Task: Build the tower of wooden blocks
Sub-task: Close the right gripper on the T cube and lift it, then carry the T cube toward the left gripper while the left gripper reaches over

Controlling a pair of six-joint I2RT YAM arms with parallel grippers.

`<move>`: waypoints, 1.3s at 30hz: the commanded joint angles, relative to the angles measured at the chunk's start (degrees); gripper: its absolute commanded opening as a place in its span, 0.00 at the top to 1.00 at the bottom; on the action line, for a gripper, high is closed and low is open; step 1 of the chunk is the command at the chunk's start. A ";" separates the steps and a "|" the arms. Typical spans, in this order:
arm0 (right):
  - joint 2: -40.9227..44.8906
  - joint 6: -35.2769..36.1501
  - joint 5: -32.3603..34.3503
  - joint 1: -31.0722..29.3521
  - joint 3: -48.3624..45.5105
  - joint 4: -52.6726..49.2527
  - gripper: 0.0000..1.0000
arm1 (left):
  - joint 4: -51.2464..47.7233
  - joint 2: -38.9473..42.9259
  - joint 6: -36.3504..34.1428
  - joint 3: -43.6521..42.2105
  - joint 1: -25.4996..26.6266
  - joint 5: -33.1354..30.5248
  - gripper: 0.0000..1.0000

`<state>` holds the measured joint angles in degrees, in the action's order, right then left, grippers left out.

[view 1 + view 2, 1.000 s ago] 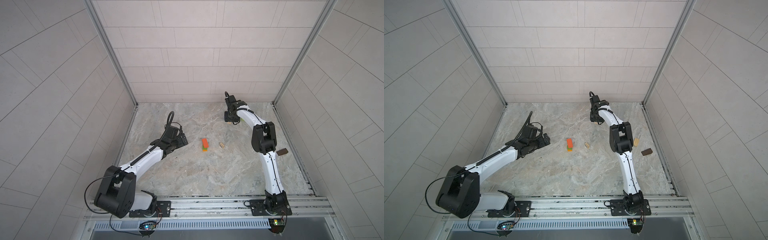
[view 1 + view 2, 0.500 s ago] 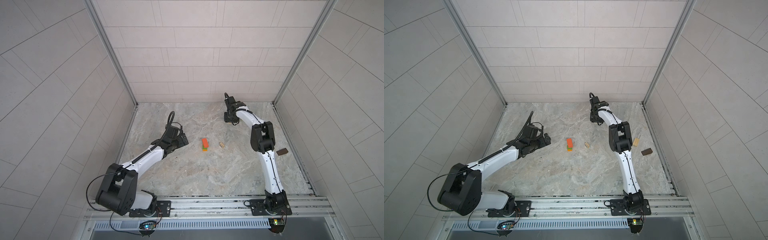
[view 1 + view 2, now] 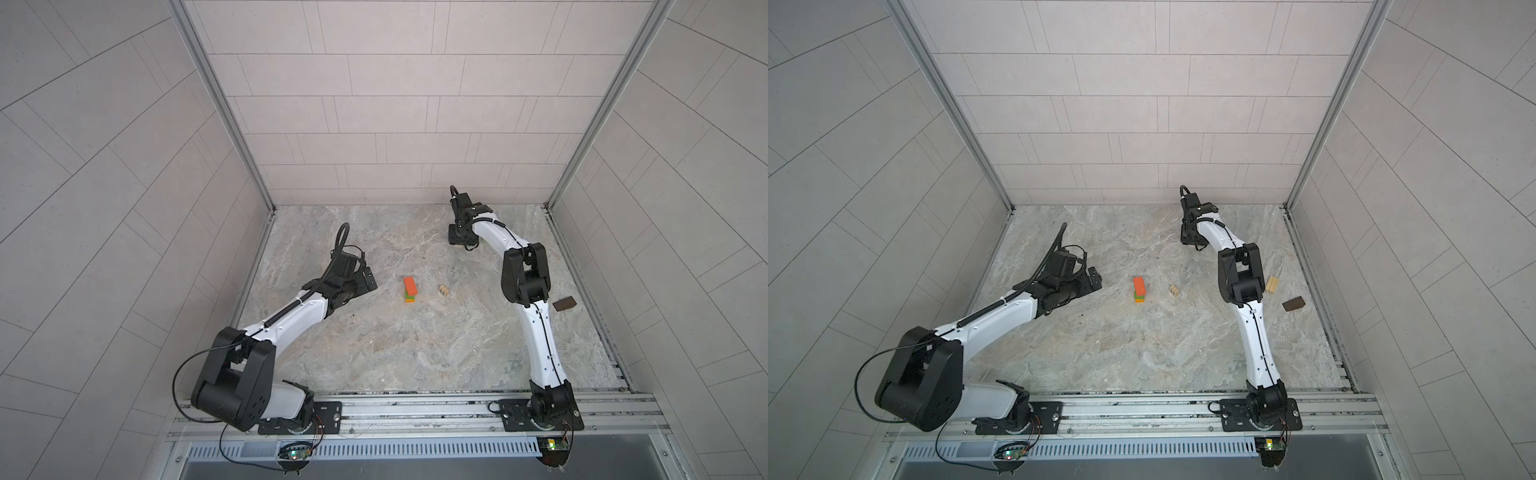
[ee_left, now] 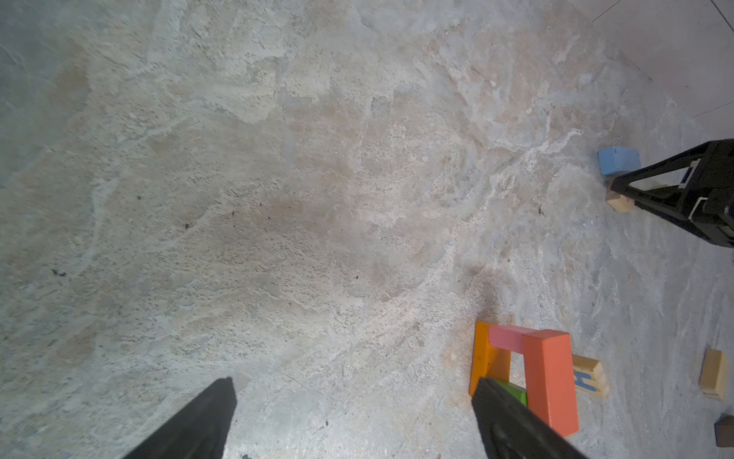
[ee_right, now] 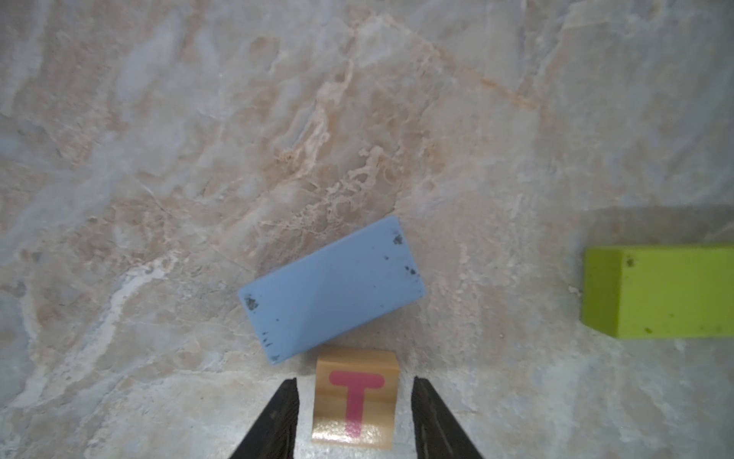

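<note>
Straddling a tan cube with a pink T (image 5: 355, 393), the right gripper (image 5: 356, 381) has one black finger on each side of it. A thin strip of floor (image 5: 198, 119) shows between each finger and the cube, so it is not pinching yet. A blue block (image 5: 331, 288) lies just past the fingertips, right by the cube; I cannot tell if they touch. A lime block (image 5: 667, 292) lies farther off to one side of this gripper. The left gripper (image 4: 354, 381) is spread wide and holds nothing. The tower (image 4: 528, 365) stands near it, just ahead of one fingertip: orange, pink and green blocks with a red-orange block on top. In both top views the tower (image 3: 410, 289) (image 3: 1139, 289) sits between the two grippers, closer to the left one. A tan cube with a blue H (image 4: 588, 375) lies near the tower, on the side away from the left gripper.
</note>
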<state>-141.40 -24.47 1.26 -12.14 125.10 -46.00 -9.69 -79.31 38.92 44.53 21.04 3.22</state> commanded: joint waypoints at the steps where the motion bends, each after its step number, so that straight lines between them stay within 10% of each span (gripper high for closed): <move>1: -2.06 -0.59 -0.22 0.34 1.44 -0.28 0.51 | 0.15 0.52 -0.60 -0.60 0.23 -0.06 0.01; 18: 2.32 1.84 -5.19 0.11 -1.34 -0.48 0.88 | -2.88 1.78 -0.57 1.95 0.23 2.00 0.00; 26: 22.54 9.41 -16.97 -3.17 -24.54 13.82 0.92 | -6.63 2.21 1.12 7.75 0.23 12.33 0.08; 39: 53.74 11.85 -32.84 -13.06 -58.78 38.04 0.92 | -19.13 2.90 -3.93 21.15 0.15 27.54 0.48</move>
<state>-90.87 -13.52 -27.86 -22.74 70.78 -15.16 -24.45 -77.03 36.95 62.98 21.02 25.36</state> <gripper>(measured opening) 0.292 0.522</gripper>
